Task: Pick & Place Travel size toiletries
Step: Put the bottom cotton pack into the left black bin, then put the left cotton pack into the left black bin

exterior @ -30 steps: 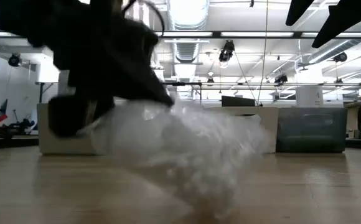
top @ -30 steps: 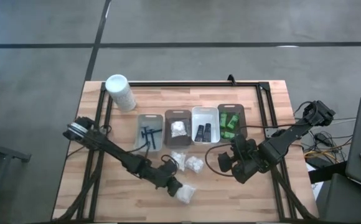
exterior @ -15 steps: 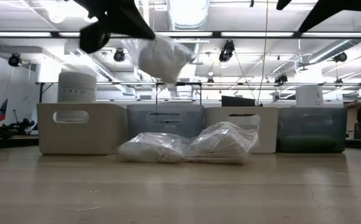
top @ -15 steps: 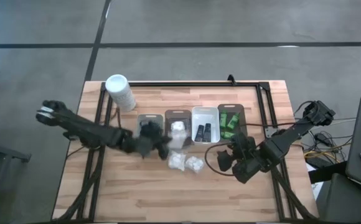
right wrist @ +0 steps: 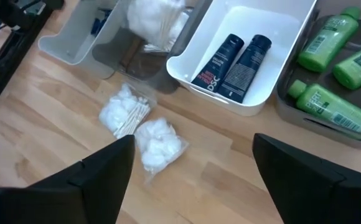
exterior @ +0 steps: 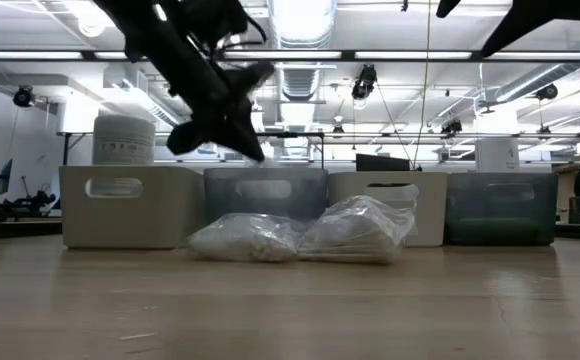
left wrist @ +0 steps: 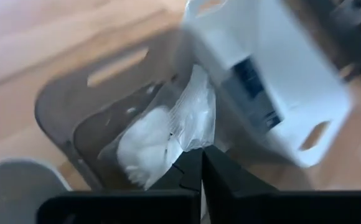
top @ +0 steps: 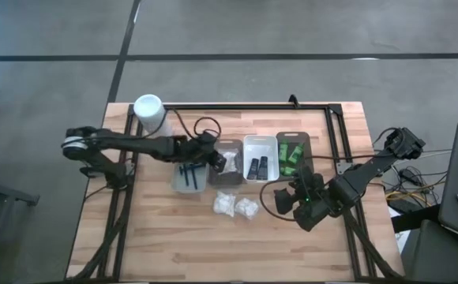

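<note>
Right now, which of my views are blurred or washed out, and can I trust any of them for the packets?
Left wrist view: smeared, the white tray soft, though the packet reads. Low view: bright ceiling lights, left arm a dark silhouette, two loose packets clear. High and right wrist views: sharp, evenly lit, best for the loose packets.

Four trays stand side by side in a row across the middle of the table [top: 182,244]. From left to right: the first tray [top: 178,182] holds razors [top: 188,171]; the second tray [top: 230,144] holds a packet [left wrist: 168,127]; the third tray [top: 259,141] holds two tubes [top: 257,167] lying side by side; the fourth tray [top: 293,137] holds bottles [top: 293,155]. Two packets [top: 236,206] lie touching on the table just in front of the second tray. A cylindrical container [top: 152,115] stands behind and left of the first tray. The left gripper [top: 217,162] hangs over the second tray. The right gripper [top: 286,202] sits right of the loose packets.
</note>
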`<state>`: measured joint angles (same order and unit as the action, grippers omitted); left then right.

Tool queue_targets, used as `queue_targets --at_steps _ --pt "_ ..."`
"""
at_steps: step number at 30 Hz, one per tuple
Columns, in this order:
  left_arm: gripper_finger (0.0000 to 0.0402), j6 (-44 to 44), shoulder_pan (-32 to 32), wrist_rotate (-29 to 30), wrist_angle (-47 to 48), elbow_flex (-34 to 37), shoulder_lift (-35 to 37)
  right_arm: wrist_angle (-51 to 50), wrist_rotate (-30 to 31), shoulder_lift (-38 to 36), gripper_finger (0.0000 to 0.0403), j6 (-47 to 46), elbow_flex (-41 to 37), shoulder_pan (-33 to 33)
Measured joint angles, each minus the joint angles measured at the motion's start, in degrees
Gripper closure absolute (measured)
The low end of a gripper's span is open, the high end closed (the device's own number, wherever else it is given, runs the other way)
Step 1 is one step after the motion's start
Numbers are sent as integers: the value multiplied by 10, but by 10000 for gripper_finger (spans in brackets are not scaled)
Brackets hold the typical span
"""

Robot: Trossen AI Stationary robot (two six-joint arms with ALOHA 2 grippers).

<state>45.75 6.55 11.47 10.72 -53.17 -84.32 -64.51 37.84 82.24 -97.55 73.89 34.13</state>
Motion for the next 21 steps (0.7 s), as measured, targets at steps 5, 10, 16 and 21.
queue_targets --at_steps 5,10,16,21 --pt "347 -16 -4 -2 12 -1 -40 0 -3 0 67 -4 0 0" --pt "275 -25 -5 6 52 -1 -35 0 -7 0 52 -4 0 0" --pt "213 -116 -6 55 87 -2 29 6 -94 7 44 -5 -4 0" --pt "192 -173 -6 73 114 -2 81 40 -159 36 48 -6 -23 0"
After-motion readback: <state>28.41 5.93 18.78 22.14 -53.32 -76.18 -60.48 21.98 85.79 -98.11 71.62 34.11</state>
